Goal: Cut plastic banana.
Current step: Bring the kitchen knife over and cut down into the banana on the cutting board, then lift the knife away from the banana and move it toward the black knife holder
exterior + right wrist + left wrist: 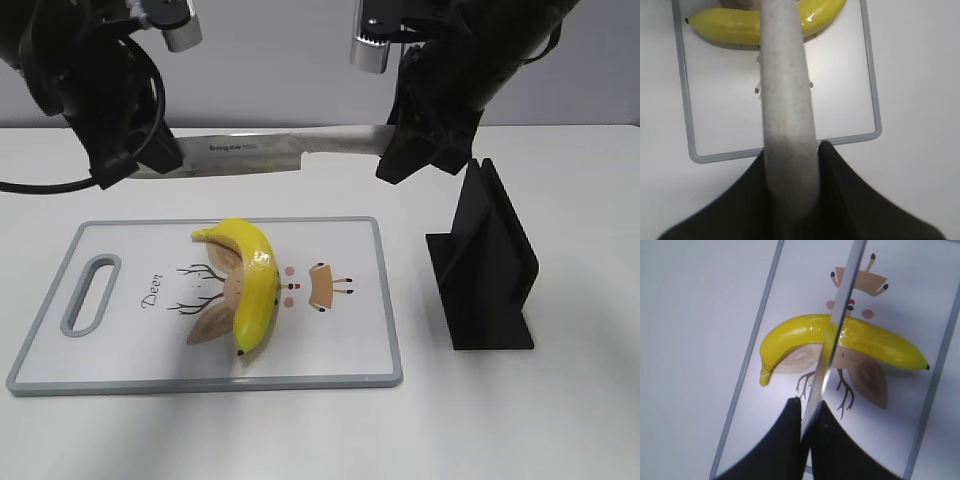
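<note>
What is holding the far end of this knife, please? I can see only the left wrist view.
Observer: The right hand is shut on the knife's grey handle.
Operator: Thank you. Is the blade touching the banana?
Observer: No. In the exterior view the knife hangs level, clearly above the plastic banana.
Operator: Is anything standing beside the board?
Observer: Yes, a black knife stand stands on the table to the right of the cutting board.

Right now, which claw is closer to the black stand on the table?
Right. The right claw holds the knife's handle end just above and left of the black stand. The left claw pinches the blade tip far across the table.
</note>
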Controlling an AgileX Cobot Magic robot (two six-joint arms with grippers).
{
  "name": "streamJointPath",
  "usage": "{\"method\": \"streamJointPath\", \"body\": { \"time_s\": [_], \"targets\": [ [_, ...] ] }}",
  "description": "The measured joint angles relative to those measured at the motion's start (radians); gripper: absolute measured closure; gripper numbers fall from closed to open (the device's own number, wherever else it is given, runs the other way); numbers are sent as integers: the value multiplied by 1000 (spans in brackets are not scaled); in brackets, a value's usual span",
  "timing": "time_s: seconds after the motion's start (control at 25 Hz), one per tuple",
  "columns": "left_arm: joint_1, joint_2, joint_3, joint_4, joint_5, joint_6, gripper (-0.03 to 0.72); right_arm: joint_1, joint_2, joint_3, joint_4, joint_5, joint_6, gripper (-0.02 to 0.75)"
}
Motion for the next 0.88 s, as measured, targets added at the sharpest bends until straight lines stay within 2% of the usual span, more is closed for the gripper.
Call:
{"method": "streamJointPath", "body": {
  "time_s": [0.32, 0.4, 0.48, 0.56, 0.68, 0.76, 0.88],
  "targets": [
    [0, -10, 7, 0, 1, 0, 670, 0, -5, 0, 3, 1, -2, 550],
    [0, -10, 7, -1, 1, -3, 638, 0, -5, 0, 3, 5, -2, 550],
    [1, -10, 7, 0, -9, -22, 550, 0, -5, 0, 6, 15, 5, 552],
    [9, -11, 7, 17, -22, -35, 407, -2, -5, 1, -1, 25, 16, 566],
    [11, -11, 7, 29, -29, -43, 132, -6, -5, 2, -8, 22, 33, 574],
    [11, -11, 8, 29, -38, -45, 71, -8, -5, 2, -10, 17, 47, 575],
    [11, -12, 8, 29, -49, -45, 67, -11, -5, 2, -17, 13, 54, 575]
  ]
}}
